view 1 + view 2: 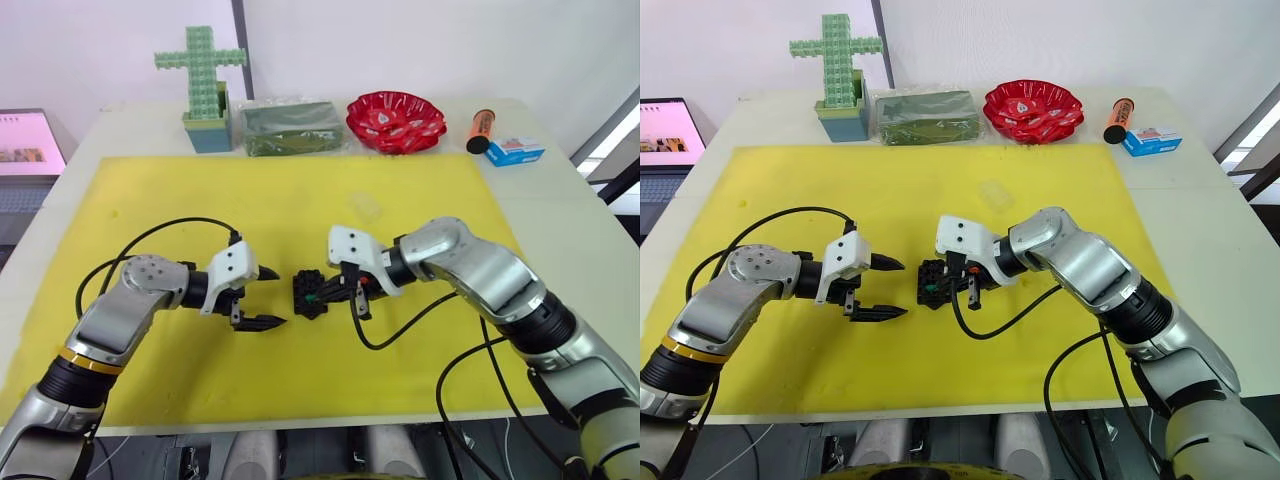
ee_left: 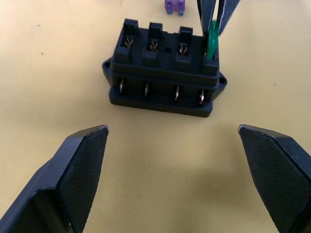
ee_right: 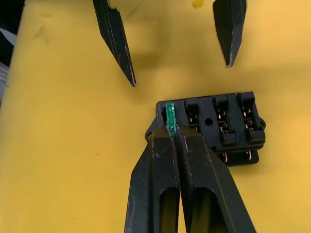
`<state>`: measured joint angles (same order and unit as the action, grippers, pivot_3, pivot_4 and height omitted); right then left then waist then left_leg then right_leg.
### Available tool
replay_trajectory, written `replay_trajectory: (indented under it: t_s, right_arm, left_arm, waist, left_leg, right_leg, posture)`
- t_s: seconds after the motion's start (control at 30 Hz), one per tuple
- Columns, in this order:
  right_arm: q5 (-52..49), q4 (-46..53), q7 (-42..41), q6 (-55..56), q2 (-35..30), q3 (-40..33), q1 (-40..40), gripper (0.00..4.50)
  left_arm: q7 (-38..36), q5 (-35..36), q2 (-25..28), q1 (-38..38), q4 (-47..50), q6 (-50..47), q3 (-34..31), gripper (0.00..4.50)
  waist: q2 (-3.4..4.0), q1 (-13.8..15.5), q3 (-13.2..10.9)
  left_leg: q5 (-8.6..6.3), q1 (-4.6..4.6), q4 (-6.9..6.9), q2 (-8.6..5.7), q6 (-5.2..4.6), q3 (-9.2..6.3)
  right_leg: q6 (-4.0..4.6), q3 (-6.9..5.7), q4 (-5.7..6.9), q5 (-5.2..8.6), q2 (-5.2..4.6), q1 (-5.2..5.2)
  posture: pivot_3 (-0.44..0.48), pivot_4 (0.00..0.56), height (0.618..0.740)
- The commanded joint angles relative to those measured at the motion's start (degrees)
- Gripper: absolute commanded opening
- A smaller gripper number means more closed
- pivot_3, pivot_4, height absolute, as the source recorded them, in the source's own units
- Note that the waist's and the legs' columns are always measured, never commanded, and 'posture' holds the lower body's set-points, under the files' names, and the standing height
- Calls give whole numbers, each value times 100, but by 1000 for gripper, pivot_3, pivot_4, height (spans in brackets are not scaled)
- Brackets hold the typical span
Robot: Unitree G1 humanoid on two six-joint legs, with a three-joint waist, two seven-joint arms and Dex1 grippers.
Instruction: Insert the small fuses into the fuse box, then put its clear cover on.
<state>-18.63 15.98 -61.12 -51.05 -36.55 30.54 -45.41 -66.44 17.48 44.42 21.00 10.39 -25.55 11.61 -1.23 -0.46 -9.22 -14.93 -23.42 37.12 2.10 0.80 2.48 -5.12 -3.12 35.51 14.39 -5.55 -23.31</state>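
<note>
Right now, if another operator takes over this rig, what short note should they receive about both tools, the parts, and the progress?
Right tool: shut on the small green blade fuse, holding it at an end slot of the black rectangular plastic fuse box on the yellow mat.
Left tool: open, not holding anything, just beside the box on its left.
A purple fuse lies on the mat to the right of the box. The clear plastic cover lies further back on the mat.
Done: nothing finished; the other three slots are empty.
Left: seat the green fuse, insert the others, fit the cover.
</note>
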Motion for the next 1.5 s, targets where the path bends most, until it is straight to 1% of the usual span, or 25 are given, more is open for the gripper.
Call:
replay_trajectory:
  t_s: [0.03,0.17,0.3,0.6,0.77,0.9,1.13,1.5]
  right_arm:
    - [99,32,-15,108,24,-3,31,0]
    - [219,65,1,199,0,98,94,0]
    - [572,49,-22,557,-124,306,151,0]
    - [909,-43,-94,858,-133,410,222,0]
    - [1244,-165,-78,1072,-137,566,293,0]
    - [1580,-466,38,1337,-80,637,289,0]
    - [1248,-303,-155,1216,-12,333,270,0]
    - [975,-184,-176,870,173,-1,197,0]
  left_arm:
    - [-14,-21,22,19,199,51,-28,4492]
    - [-8,7,-7,44,209,24,-42,4492]
    - [10,10,-49,87,200,1,-29,4492]
    - [38,-24,-107,141,179,-11,-22,4492]
    - [52,-41,-120,148,189,-28,-34,4492]
    - [65,-65,-129,158,177,-22,-27,4492]
    - [80,-112,-123,182,155,0,-28,4492]
    - [45,-139,-145,197,132,27,-2,4492]
  waist:
    - [0,-2,0]
    - [0,-3,0]
    - [0,-4,2]
    - [-1,-6,4]
    - [-2,-10,6]
    - [-4,-13,10]
    - [-4,-9,10]
    - [-2,-11,9]
  left_leg:
    - [0,0,0,0,0,0]
    - [0,2,0,0,0,0]
    - [0,5,0,0,0,0]
    - [0,11,7,0,0,0]
    - [0,16,10,0,0,-1]
    - [0,29,10,1,0,0]
    - [1,72,8,4,1,0]
    - [0,71,7,5,1,1]
  right_leg:
    - [0,0,0,0,0,0]
    - [0,0,3,0,0,0]
    - [0,0,4,0,0,3]
    - [-1,0,17,1,0,7]
    - [-2,1,29,2,0,8]
    - [-3,2,40,3,0,14]
    - [-2,2,47,7,0,51]
    - [-4,3,47,8,0,51]
  posture:
    - [0,150,740]
    - [0,150,740]
    - [0,150,740]
    - [0,150,740]
    - [0,150,740]
    - [0,150,740]
    - [0,150,740]
    - [0,150,740]
